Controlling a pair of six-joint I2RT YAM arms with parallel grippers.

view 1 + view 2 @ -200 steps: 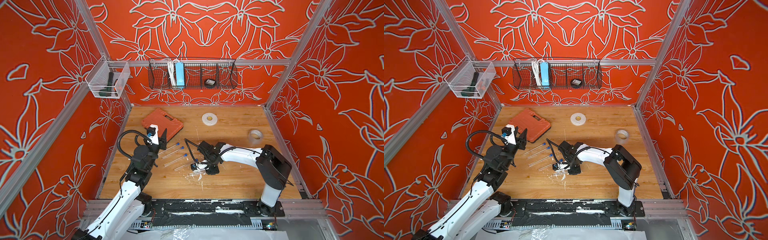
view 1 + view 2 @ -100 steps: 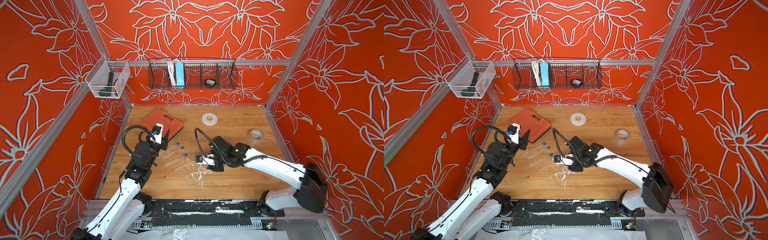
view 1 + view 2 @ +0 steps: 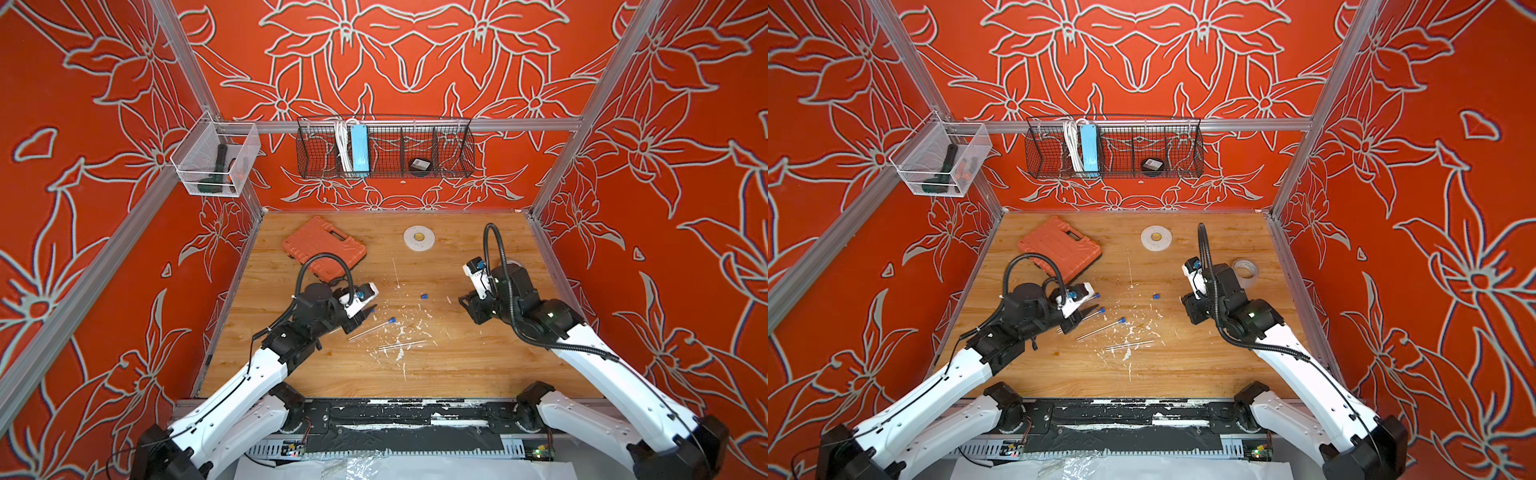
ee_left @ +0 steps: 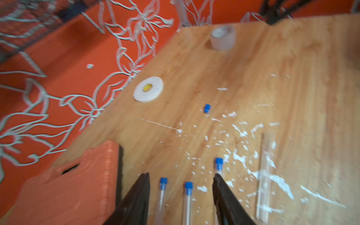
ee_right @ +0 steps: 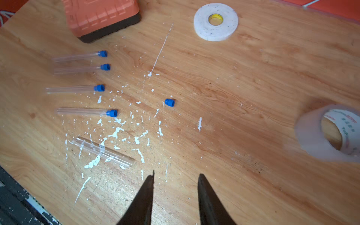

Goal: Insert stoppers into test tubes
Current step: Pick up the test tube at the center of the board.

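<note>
On the pale wooden desk [image 5: 253, 78] lie five slim, clear, glassy test tubes [image 5: 72, 89], roughly side by side. Four of them are each plugged at one end by small bright blue plastic stoppers [image 5: 99, 88]. The fifth, an unplugged bare tube [image 5: 103, 153], rests at a slant among scattered white paint flecks [image 5: 116, 133], just beside the plugged row. A fifth loose stopper [image 5: 169, 102] sits alone on the wood, apart from every tube and between the two arms in both top views [image 3: 424, 296]. The left arm [image 3: 257, 370] reaches over the closed ends of the plugged tubes. The left jaws stand moderately parted and grip nothing. In the left wrist view, two plugged tubes [image 4: 188, 194] lie on the desk in the gap between the tips, and a third stopper [image 4: 219, 161] shows just beyond one tip. The right arm [image 3: 615, 374] is off to its own side. The right jaws are narrowly parted and empty over bare wood, well short of the loose stopper. An orange ribbed plastic tool case [image 5: 101, 17] lies at the far left of the desk. A flat white tape roll with a yellow core [image 5: 200, 25] lies near the back wall, and a translucent tape roll [image 5: 309, 132] lies close to the right arm.
</note>
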